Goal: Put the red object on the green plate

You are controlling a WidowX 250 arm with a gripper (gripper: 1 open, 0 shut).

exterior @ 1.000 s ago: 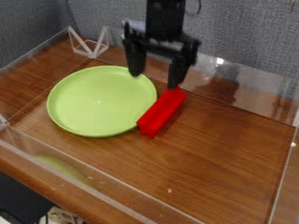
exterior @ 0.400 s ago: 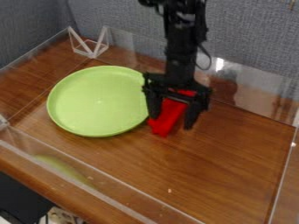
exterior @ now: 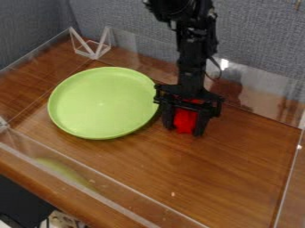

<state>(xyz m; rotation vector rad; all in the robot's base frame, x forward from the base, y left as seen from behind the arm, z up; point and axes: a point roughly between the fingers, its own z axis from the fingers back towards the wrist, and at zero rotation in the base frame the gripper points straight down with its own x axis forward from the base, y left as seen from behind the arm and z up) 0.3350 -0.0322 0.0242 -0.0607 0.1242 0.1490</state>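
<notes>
Gripper [exterior: 188, 122] down on table [exterior: 238, 178], fingers clamped either side of red block [exterior: 186, 120], w/ block btwn them, just right of green plate [exterior: 102, 102], not on it.

The red block [exterior: 186, 119] lay on the desk [exterior: 226, 169] just right of the plate [exterior: 102, 102], apart from its rim. Only a short bright red part of it showed; the rest was hidden. The plate was large, round and light lime-green, with a shallow raised rim, plain, lying flat on the desk with nothing on it.
</notes>
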